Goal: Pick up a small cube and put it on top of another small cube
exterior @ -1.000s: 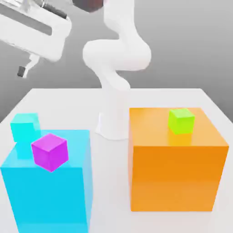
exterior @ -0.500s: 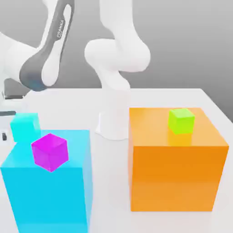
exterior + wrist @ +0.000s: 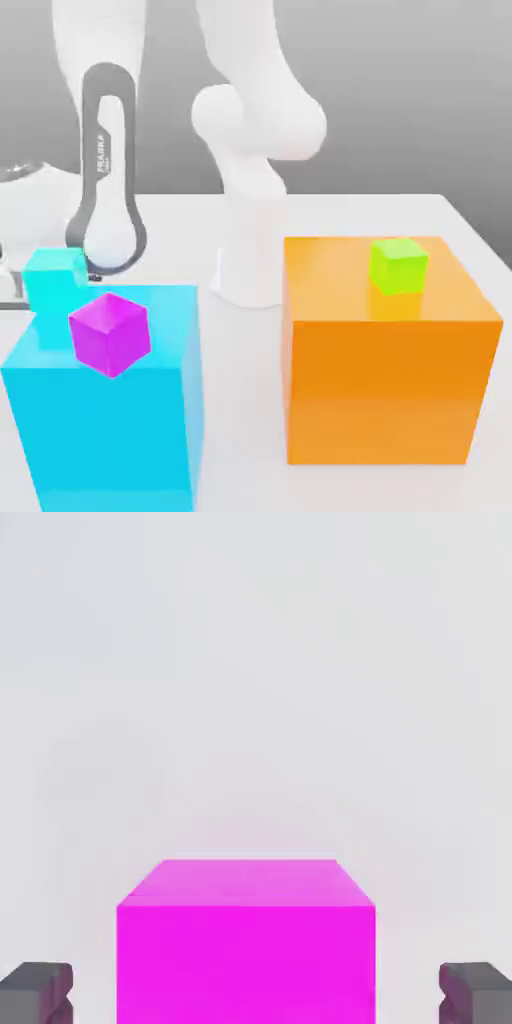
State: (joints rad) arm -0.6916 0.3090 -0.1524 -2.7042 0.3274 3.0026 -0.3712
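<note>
Four small cubes: magenta cube (image 3: 109, 333) and cyan cube (image 3: 56, 279) near the blue block (image 3: 120, 420); green cube (image 3: 398, 264) on the orange block (image 3: 390, 370); second magenta cube between the fingers.
Writing: "FRANKA" on the arm (image 3: 103, 160).
End effector (image 3: 256, 997): wide open, fingers (image 3: 36, 993) either side of the second magenta cube, not touching.

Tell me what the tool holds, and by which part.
Nothing held: the tool is open, fingers apart on either side of a magenta cube, not touching it.

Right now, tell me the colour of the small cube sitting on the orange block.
Lime green, clearest in the exterior view.
</note>
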